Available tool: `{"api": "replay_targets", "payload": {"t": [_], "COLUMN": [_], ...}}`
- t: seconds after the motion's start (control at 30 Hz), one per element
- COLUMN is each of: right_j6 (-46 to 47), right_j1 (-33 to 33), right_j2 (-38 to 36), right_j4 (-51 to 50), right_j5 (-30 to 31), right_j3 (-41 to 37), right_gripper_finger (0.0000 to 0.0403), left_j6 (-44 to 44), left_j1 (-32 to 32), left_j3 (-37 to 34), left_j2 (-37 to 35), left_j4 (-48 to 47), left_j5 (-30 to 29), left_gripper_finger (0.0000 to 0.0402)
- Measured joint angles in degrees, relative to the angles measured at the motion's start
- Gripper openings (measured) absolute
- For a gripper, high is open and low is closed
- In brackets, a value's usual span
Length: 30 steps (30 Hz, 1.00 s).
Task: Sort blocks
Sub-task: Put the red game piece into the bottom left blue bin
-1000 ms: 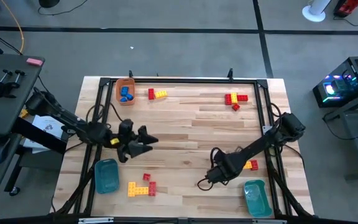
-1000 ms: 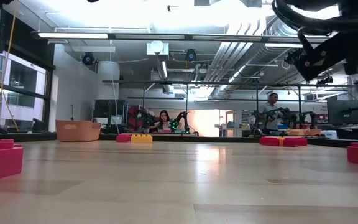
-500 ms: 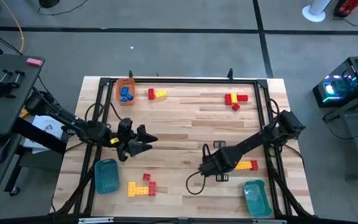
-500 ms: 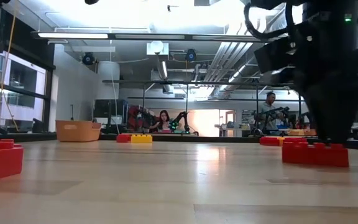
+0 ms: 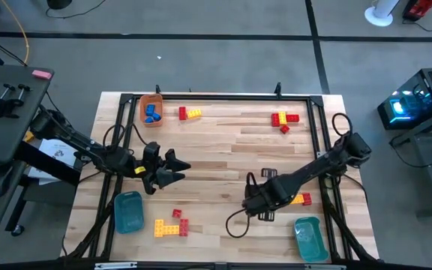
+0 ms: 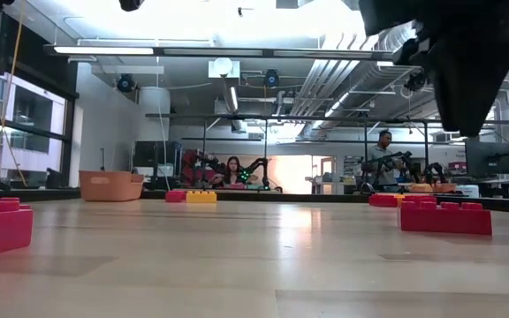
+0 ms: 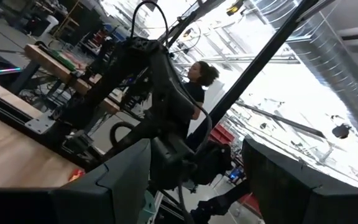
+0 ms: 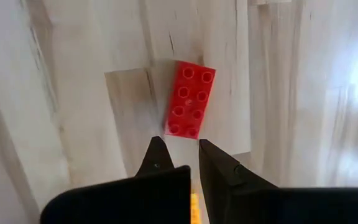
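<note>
A red block [image 8: 188, 99] lies flat on the wooden table [image 5: 223, 150], studs up, just beyond the tips of the right gripper [image 8: 178, 155], whose fingers are pressed together and hold nothing. More red and yellow blocks sit in small clusters near the far edge [image 5: 190, 113] [image 5: 283, 120], near the front left [image 5: 172, 224] and by the right arm [image 5: 303, 199], and blue blocks [image 5: 151, 112] fill an orange tray [image 5: 142, 104] at the far left corner. The left gripper [image 5: 172, 168] hovers over the table's left side with fingers apart and empty, and 2 teal trays [image 5: 128, 211] [image 5: 309, 237] sit at the front.
</note>
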Motion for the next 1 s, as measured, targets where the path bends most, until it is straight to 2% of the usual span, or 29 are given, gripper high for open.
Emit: {"api": "replay_targets", "payload": {"t": [0.17,0.33,0.47,0.6,0.77,1.0], "right_j6": [4.62,10.46,11.14,9.49,6.82,3.94], "right_j1": [0.33,-0.20,-0.50,-1.16,-3.45,-6.24], "right_j2": [-0.04,-0.02,-0.02,-0.04,-0.04,-0.04], "right_j4": [2.90,7.17,11.04,10.39,9.59,17.58], "right_j5": [0.08,-5.50,-4.88,-2.15,-0.59,-6.76], "right_j3": [-1.74,-7.90,-9.40,-9.40,-10.16,-15.46], "right_gripper_finger": [0.0029,0.0103,0.0166,0.0212,0.0228,0.0227], "left_j6": [-0.12,-1.47,-1.49,-1.50,-1.65,-3.00], "left_j1": [0.00,0.00,-0.02,-0.02,-0.04,-0.04], "left_j3": [0.00,0.00,0.00,0.00,0.00,0.00], "left_j2": [0.00,0.00,0.00,0.00,0.02,0.02], "left_j4": [-0.03,-0.09,-0.09,-0.13,-1.14,-1.84], "left_j5": [0.00,0.20,0.24,0.26,0.28,0.31], "left_gripper_finger": [0.0241,0.0241,0.0241,0.0241,0.0241,0.0241]}}
